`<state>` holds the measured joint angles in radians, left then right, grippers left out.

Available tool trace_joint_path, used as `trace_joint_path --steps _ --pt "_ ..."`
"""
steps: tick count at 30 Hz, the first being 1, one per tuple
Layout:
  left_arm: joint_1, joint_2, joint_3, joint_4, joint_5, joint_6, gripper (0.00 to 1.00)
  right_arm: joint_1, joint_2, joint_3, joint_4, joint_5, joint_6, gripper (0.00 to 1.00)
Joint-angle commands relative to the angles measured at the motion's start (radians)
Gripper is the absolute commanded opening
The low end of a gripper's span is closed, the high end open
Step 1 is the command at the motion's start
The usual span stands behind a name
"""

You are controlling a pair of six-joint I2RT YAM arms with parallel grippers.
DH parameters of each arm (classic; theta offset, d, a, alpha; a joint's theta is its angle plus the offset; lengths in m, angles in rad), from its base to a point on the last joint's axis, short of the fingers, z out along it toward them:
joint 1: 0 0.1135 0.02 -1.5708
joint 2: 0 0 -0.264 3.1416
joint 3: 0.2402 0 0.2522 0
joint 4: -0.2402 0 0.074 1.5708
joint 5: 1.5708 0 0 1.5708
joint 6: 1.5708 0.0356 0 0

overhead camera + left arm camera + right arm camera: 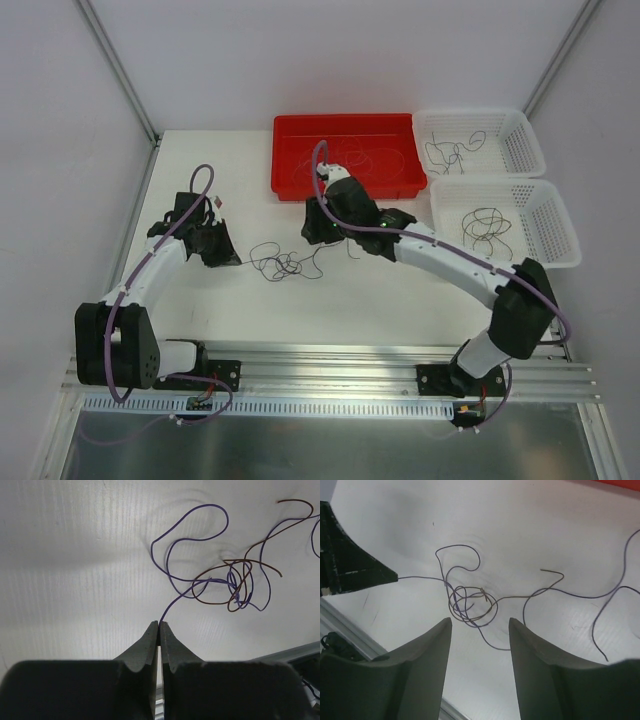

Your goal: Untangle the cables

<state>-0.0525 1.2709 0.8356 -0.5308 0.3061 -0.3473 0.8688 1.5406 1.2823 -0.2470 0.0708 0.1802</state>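
Observation:
A small knot of thin purple and brown cables (pixel 283 263) lies on the white table between the two arms. My left gripper (pixel 234 260) is just left of it, shut on the end of a purple cable (pixel 172 600) that runs from the fingertips into the knot (pixel 236 587). My right gripper (pixel 480 622) is open and empty, hovering above the knot (pixel 470 604) from the right side. It also shows in the top view (pixel 314 234). The left gripper's tip (pixel 390 576) shows in the right wrist view, with the purple strand stretched to the knot.
A red tray (pixel 345 121) with a few thin wires stands at the back. Two white baskets (pixel 524 140) (pixel 560 228) at the right hold dark wires. Loose strands (pixel 600 625) trail right of the knot. A metal rail (pixel 330 365) runs along the near edge.

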Motion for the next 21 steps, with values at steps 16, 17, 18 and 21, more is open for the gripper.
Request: trace_joint_path --steps 16,17,18,21 --pt "-0.004 -0.053 -0.004 0.023 0.042 0.024 0.0 0.141 0.48 0.275 0.008 0.213 0.461 0.56" --pt "-0.004 -0.053 -0.006 0.025 0.044 0.024 0.0 0.142 0.492 0.275 0.008 0.212 0.475 0.56" --pt "-0.004 -0.054 -0.006 0.025 0.042 0.022 0.0 0.145 0.495 0.272 -0.001 0.213 0.482 0.56" --pt "-0.004 -0.054 -0.004 0.026 0.047 0.024 0.0 0.147 0.501 0.256 -0.008 0.215 0.498 0.55"
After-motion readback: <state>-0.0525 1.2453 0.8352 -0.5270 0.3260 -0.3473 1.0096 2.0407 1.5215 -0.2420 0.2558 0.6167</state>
